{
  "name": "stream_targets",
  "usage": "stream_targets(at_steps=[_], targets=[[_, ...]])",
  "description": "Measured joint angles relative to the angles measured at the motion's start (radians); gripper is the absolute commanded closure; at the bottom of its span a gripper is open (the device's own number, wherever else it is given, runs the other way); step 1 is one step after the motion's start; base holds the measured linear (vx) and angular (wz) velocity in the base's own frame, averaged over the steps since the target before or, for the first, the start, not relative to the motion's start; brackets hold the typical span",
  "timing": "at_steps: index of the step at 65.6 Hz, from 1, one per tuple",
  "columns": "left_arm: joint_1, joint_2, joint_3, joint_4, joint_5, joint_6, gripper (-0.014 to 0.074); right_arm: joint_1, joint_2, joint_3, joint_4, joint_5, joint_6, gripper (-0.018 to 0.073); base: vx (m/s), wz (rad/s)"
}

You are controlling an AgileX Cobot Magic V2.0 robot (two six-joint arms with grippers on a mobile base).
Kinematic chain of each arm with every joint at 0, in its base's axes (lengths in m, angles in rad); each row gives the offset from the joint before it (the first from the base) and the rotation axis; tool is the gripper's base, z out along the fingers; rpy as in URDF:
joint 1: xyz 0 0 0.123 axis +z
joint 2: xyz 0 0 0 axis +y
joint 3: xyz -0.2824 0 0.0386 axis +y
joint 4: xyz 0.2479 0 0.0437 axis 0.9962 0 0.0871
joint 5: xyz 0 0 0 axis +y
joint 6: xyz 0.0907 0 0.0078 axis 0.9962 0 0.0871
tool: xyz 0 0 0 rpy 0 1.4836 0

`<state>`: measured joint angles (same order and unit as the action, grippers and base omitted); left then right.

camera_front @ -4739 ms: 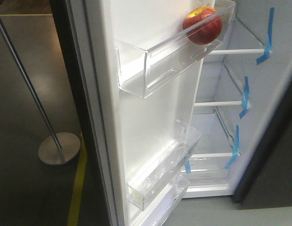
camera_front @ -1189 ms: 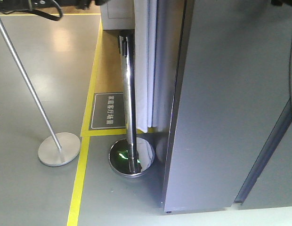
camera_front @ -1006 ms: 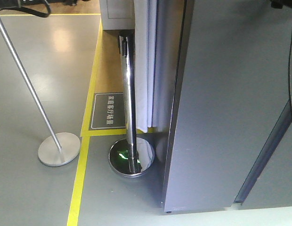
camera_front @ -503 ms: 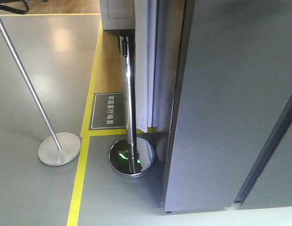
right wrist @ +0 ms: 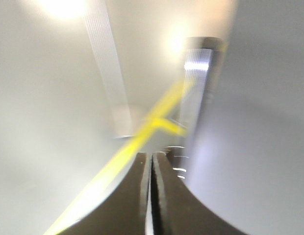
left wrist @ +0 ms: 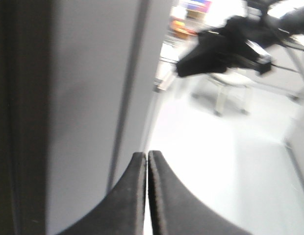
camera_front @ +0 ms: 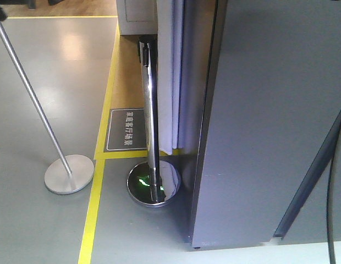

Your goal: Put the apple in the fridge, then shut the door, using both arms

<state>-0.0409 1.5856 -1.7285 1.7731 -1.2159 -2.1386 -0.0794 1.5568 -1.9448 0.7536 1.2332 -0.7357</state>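
The fridge [camera_front: 269,121] shows only its dark grey outside, and its door [camera_front: 253,181] stands shut flush against it. The apple is hidden. Neither gripper appears in the front view. In the left wrist view my left gripper [left wrist: 147,155] is shut with nothing in it, beside a grey panel of the fridge [left wrist: 88,98]; a blurred black arm part [left wrist: 220,44] hangs beyond it. In the right wrist view my right gripper [right wrist: 152,156] is shut and empty above the floor, with the grey fridge wall [right wrist: 260,147] to its right.
A chrome post on a round base [camera_front: 154,184] stands just left of the fridge. A slanted metal pole with a disc foot [camera_front: 69,173] is further left. Yellow floor tape [camera_front: 93,209], a floor sign [camera_front: 126,129] and a black cable [camera_front: 330,220] are in view.
Several seconds ago the door stood open with the apple in its upper bin; now it is shut. In the last second a black arm moved in the top left corner.
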Motion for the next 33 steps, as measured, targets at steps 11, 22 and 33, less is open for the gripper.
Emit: stream_targets(at_steps=[11,22,33], targets=[[0.000,-0.064,0.001,0.000,-0.027,0.000,0.0605,0.000,-0.058,0.000,0.024,0.029,-0.011,0.0564,0.00,0.00],[0.000,-0.182,0.085,0.000,-0.029,0.000,0.0605,0.000,-0.124,-0.001,0.028,0.032,-0.028,0.0564,0.00,0.00],[0.000,-0.306,0.277,0.000,-0.030,0.000,0.0605,0.000,-0.196,0.043,0.027,0.029,-0.036,0.0564,0.00,0.00]])
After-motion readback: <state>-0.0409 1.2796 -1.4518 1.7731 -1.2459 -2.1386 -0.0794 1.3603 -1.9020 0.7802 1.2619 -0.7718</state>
